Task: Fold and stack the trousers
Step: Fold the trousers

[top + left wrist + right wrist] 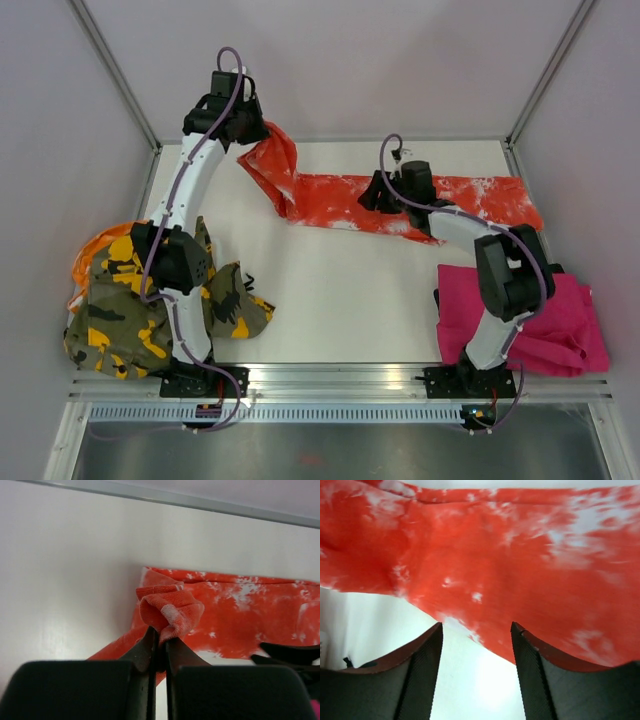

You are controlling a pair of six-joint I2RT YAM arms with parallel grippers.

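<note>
The orange-red trousers with white splatter (340, 200) lie stretched across the far part of the table. My left gripper (250, 130) is shut on their left end and holds it lifted; in the left wrist view the bunched cloth (170, 611) sits pinched between the jaws of my left gripper (160, 637). My right gripper (375, 195) is open and low over the near edge of the same trousers (485, 555), in the right wrist view (476, 630) with cloth just beyond the fingertips. The camouflage trousers (130, 300) lie at the near left. The magenta trousers (560, 320) lie at the near right.
A bare white table (350, 290) lies between the two heaps. Grey walls and a metal frame (130, 95) close the back and sides. A metal rail (330, 378) runs along the near edge by the arm bases.
</note>
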